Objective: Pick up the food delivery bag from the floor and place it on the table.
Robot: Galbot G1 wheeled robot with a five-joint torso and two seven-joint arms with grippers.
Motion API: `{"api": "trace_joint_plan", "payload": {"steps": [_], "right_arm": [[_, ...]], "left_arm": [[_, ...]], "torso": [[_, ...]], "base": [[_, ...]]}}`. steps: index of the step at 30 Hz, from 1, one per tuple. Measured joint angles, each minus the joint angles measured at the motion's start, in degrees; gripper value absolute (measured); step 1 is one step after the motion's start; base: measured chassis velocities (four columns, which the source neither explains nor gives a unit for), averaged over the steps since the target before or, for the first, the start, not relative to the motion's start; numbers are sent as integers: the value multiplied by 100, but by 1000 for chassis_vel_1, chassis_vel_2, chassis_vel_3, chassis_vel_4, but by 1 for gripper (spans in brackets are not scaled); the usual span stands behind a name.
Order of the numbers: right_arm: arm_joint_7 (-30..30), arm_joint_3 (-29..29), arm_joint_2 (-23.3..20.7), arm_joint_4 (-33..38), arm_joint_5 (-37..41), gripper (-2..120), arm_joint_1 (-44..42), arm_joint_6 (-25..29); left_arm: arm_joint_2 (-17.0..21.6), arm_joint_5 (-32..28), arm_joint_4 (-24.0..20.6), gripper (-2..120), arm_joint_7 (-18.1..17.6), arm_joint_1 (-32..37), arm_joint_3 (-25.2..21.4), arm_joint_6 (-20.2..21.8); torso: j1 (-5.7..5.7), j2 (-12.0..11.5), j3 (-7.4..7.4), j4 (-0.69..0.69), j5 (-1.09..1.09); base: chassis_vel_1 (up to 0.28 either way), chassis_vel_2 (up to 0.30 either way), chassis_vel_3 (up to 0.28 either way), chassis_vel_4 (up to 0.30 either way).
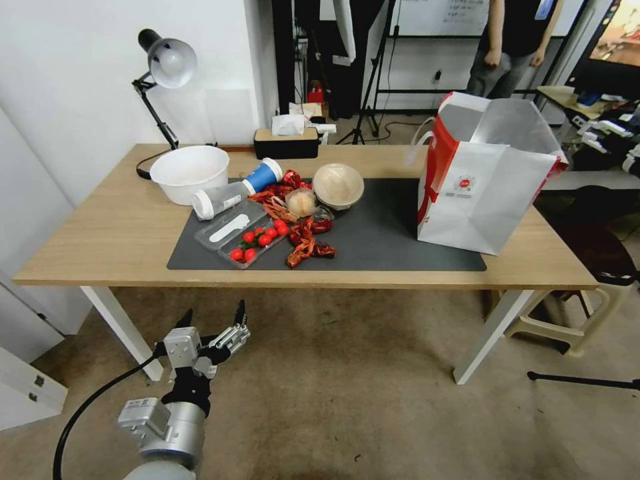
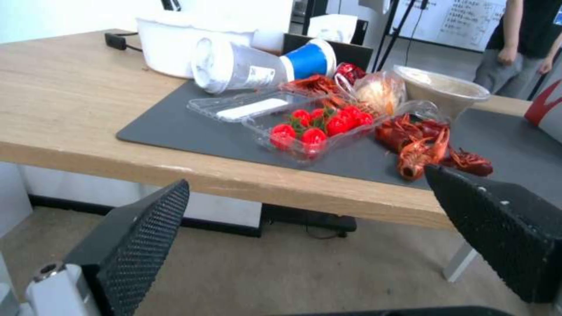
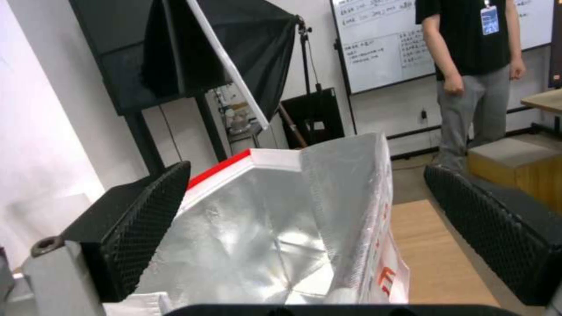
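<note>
Food delivery bag [image 1: 481,179] standing on table [image 1: 100,233]; right gripper [image 3: 304,237] wide to the right of it, empty. Left gripper [image 1: 212,320] wide, low. Placing seemingly done; next, retreat upward.

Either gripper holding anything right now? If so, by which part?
Nothing held. Left gripper open, empty, low before the table. Right gripper open to the right of the food delivery bag, not gripping it.

bag [image 3: 252,245] base in view, logo text illegible
</note>
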Motion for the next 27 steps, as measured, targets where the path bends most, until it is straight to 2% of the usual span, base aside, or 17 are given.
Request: {"api": "trace_joint_plan", "payload": {"steps": [15, 27], "right_arm": [[-28, 104, -52, 167, 7, 100, -115, 20], [241, 507, 212, 1371, -528, 100, -809, 560]], "left_arm": [[-12, 16, -30, 100, -20, -11, 24, 10], [-15, 19, -63, 100, -6, -13, 5, 42]], "torso": [[0, 0, 0, 0, 0], [0, 0, 0, 1, -2]], "base": [[0, 0, 0, 0], [0, 0, 0, 0]]}}
